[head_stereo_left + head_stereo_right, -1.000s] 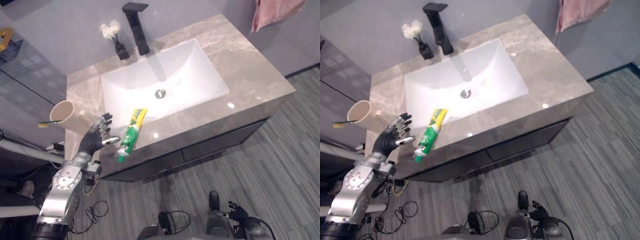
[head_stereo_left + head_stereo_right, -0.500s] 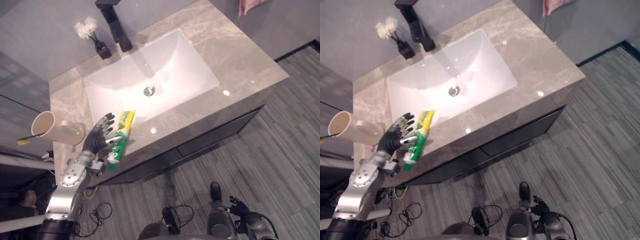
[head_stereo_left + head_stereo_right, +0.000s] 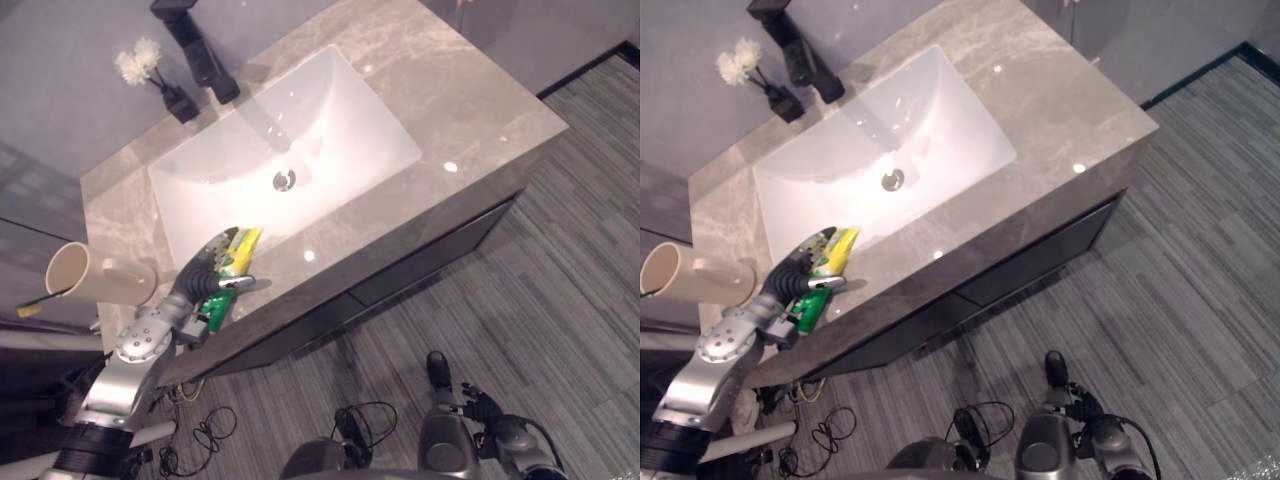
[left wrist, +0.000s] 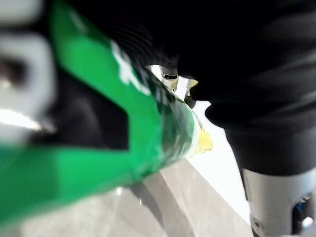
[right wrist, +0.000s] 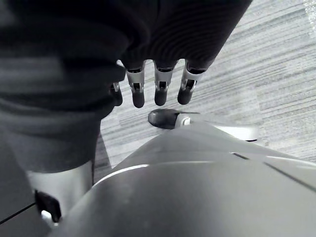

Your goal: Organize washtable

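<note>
Bathroom — marble vanity [image 3: 480, 110], white sink [image 3: 330, 110], black faucet [image 3: 205, 65], toothbrush cup [image 3: 90, 277]

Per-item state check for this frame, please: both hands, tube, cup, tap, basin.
left hand: starting to close on the toothpaste tube, at the counter's front edge.
toothpaste tube: not yet gripped; lifted or resting, cannot tell.
right hand: open, empty, hanging low.
cup: toothbrush sticking out of it.
faucet: no water running.
sink: empty.
</note>
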Tool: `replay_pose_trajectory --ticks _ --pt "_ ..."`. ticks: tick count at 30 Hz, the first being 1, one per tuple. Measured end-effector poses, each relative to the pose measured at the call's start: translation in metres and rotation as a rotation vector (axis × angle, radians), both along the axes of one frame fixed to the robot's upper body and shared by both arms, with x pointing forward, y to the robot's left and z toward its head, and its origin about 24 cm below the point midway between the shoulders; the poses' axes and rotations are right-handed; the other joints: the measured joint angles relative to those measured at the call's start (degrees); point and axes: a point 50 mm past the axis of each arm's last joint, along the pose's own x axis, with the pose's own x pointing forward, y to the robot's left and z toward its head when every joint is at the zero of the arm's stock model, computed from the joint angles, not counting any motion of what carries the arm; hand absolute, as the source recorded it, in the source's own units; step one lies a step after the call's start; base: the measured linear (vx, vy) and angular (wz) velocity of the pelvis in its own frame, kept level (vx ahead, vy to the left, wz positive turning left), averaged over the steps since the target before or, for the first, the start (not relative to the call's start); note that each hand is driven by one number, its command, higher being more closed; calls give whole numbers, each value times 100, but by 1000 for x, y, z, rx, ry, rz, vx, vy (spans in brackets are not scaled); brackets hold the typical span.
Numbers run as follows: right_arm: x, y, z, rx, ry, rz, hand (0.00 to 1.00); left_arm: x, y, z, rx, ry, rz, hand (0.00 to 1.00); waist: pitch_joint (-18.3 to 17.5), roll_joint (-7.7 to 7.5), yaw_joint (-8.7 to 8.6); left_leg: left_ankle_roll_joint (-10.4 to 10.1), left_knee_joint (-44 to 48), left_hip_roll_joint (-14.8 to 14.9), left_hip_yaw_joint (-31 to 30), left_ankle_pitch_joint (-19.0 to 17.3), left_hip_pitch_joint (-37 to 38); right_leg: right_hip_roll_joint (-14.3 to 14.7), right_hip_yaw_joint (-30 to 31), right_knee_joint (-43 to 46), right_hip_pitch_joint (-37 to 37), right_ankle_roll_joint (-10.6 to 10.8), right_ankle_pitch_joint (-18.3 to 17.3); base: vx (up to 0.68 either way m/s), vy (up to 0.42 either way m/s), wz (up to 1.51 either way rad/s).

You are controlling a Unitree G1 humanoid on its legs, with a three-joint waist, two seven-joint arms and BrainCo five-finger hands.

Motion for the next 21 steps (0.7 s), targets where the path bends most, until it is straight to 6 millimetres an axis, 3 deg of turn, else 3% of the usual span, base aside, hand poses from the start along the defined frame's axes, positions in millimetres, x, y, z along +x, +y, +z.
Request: replay_pose_trajectory --ticks 10,21 --pt "5 -3 3 -14 -17 23 0 7 4 16 32 -50 -2 100 101 108 -93 -12 84 -10 45 -98 -77 3 135 2 -120 22 14 -10 -1 -7" --pt "4 -5 4 -15 -20 15 0 8 -7 16 40 -57 -76 100 120 159 -144 -14 281 10 -25 -99 -71 -13 105 4 -31 9 6 -14 -18 -1"
